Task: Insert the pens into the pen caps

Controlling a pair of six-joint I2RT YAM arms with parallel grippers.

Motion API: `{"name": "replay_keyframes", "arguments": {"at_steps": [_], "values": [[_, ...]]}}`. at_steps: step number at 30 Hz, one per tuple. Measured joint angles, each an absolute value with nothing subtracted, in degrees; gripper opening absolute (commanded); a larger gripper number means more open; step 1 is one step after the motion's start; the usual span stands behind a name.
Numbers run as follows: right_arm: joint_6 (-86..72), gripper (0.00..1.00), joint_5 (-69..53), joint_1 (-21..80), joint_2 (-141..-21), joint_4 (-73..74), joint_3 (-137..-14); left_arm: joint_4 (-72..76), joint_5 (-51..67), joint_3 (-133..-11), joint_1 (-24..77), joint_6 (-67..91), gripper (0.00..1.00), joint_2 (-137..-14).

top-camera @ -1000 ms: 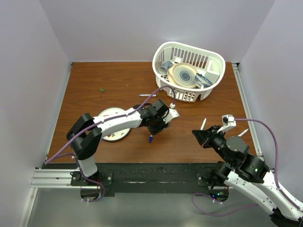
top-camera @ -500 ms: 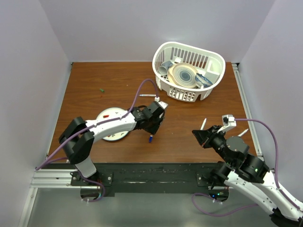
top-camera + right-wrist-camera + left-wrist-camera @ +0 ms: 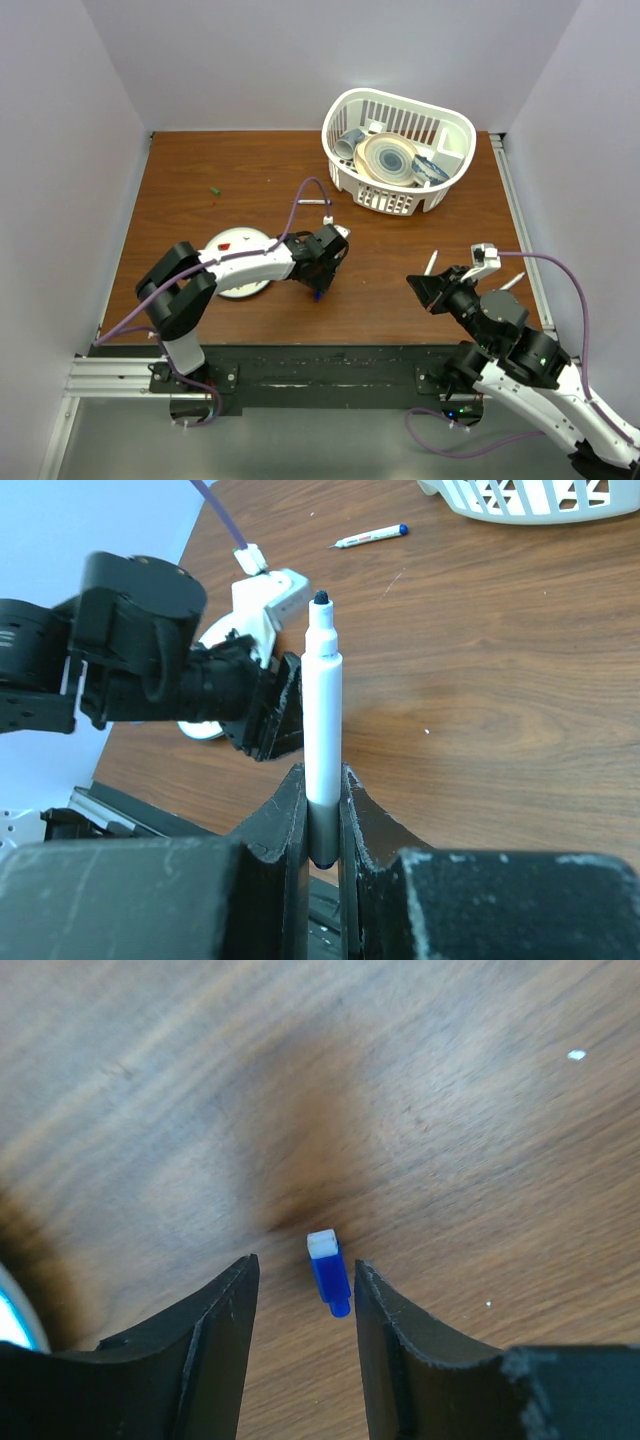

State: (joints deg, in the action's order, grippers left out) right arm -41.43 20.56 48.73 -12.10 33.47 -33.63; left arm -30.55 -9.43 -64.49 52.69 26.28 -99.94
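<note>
Left gripper: jaws spread, low over the brown wooden table. A blue cap lies flat on the wood in the gap between them and touches neither finger. It sits nearer the finger on the right of the wrist view. Its white end points away from the wrist; a small blue nub points back toward it.

Right gripper: jaws pinching a white pen by its pale grey lower end. The barrel stands straight out from the fingers, with the dark tip at the far end and uncapped. To the left of the barrel in the right wrist view is the left gripper's dark body.

A second pen lies on the table well beyond the left jaws, toward the basket; the right wrist view shows a blue end on it. A slim white stick, probably a third pen, lies just to the outer side of the right gripper. A green cap lies far off to the left of both grippers.

The basket is white and slotted, at the far right of the table. It holds a cream plate with ringed bands standing on edge, a cup and a blue-patterned dish.

A white plate sits behind the left jaws, partly under the left arm.
</note>
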Motion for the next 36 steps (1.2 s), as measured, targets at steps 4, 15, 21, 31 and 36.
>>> {"name": "replay_keyframes", "arguments": {"at_steps": [4, 15, 21, 31, 36], "values": [[-41.6, 0.0, 20.6, 48.7, -12.1, 33.5, -33.6, -30.0, -8.9, -63.7, 52.9, 26.6, 0.42, -100.8], [-41.6, 0.0, 20.5, 48.7, -13.0, 33.5, -33.6, -27.6, -9.2, -62.8, 53.9, 27.7, 0.06, -102.3], [-41.3, 0.0, 18.2, 48.7, -15.1, 31.7, -33.3, -26.1, -8.4, -61.3, 54.1, 28.0, 0.0, -100.8], [-39.3, 0.0, 0.0, 48.7, -21.8, 12.9, -23.9, 4.8, 12.8, -45.6, 43.1, 36.8, 0.0, -71.9], [-39.0, 0.0, -7.3, 48.7, -27.4, 0.3, -20.1, 26.7, 17.1, -38.7, 42.8, 44.0, 0.0, -61.1]]}}
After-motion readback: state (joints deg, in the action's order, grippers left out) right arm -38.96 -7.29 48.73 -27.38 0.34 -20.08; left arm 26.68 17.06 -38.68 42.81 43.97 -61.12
